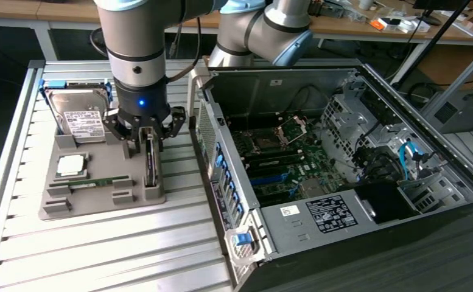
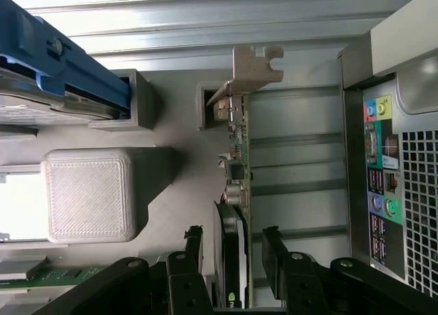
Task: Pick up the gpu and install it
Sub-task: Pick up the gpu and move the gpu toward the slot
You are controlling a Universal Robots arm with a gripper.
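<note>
Gpu [image 1: 149,161] [image 2: 241,171] stands on edge in a slot of the grey tray [image 1: 98,204]. From the exterior view's left we see the hard drive [image 1: 86,118] with its white label, whose print is too small to read. Next is the tool [image 1: 147,143] [image 2: 233,234], released, with a finger on each side of the card and a gap on both sides. Next stands the opened computer case [image 1: 342,152] on the desk [image 1: 98,255]. Its black-and-white sticker [image 1: 330,213] is also unreadable.
</note>
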